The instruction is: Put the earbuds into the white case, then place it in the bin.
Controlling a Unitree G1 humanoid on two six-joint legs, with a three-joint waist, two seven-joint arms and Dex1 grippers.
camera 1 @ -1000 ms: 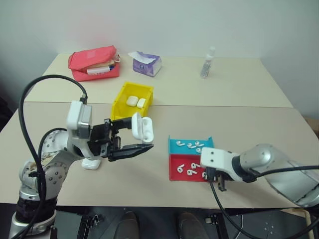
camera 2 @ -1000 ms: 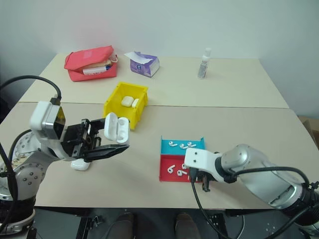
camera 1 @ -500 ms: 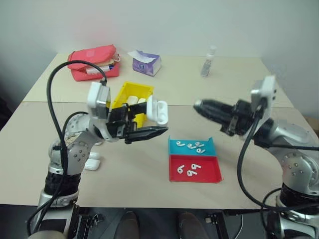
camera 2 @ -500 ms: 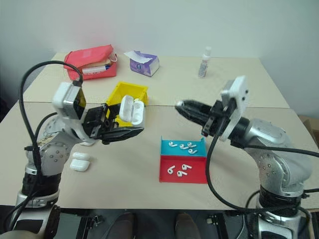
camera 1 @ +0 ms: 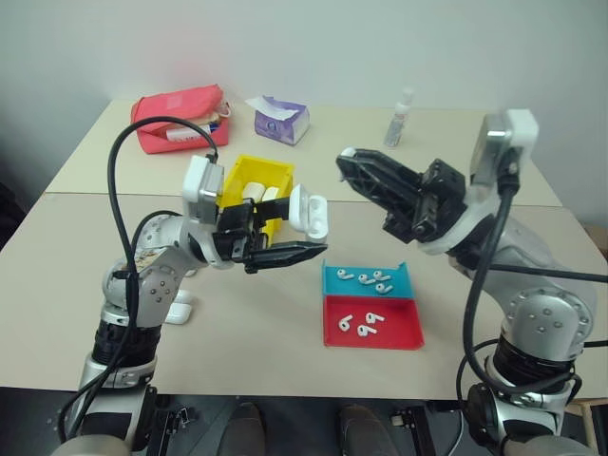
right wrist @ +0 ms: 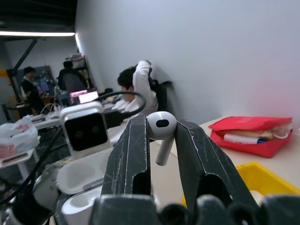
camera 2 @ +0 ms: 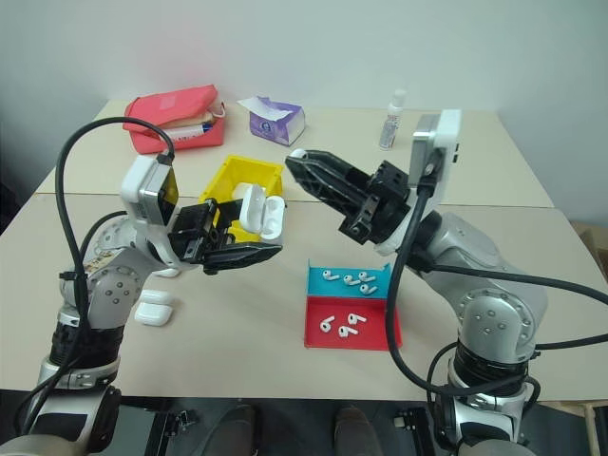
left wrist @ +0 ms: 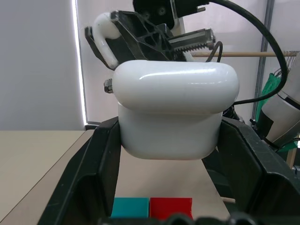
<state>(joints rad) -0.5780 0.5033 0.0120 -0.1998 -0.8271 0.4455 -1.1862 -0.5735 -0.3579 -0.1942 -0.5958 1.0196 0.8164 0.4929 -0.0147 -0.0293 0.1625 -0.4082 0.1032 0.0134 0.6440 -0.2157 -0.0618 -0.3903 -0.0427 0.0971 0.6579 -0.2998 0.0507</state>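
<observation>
At centre left of the head view, the left gripper (camera 1: 285, 249) clamps the white case (camera 1: 309, 210), lid flipped up, in front of the bin (camera 1: 249, 180), whose contents it partly hides. To the right, the right gripper (camera 2: 302, 163), raised since a second ago, pinches an earbud (right wrist: 161, 130) near the case.

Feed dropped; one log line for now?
left gripper: holds open white case | right gripper: holds earbud, beside case
</observation>
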